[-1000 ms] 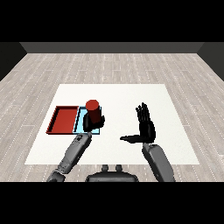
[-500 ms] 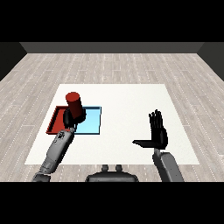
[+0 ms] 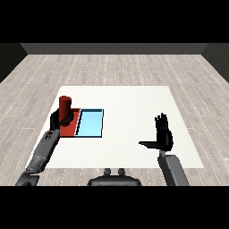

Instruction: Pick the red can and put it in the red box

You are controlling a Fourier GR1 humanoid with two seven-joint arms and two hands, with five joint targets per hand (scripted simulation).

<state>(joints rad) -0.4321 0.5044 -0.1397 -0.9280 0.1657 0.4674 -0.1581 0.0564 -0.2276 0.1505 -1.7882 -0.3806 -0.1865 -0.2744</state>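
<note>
The red can (image 3: 65, 106) stands upright over the red tray (image 3: 71, 129), at the tray's left part. My left hand (image 3: 59, 119) is curled round the can's lower half, hiding its base, so I cannot tell whether the can rests on the tray. The light blue tray (image 3: 91, 123) lies just right of the red one. My right hand (image 3: 163, 135) is raised at the right of the table, fingers straight and thumb out to the left, holding nothing.
The white table (image 3: 129, 103) stretches between the trays and my right hand. Its left edge runs close beside the red tray and my left forearm (image 3: 42, 150). Grey plank floor surrounds the table.
My left hand has carried the red can leftward from above the blue tray to over the red tray. My right hand has drawn back to the right and nearer to me.
</note>
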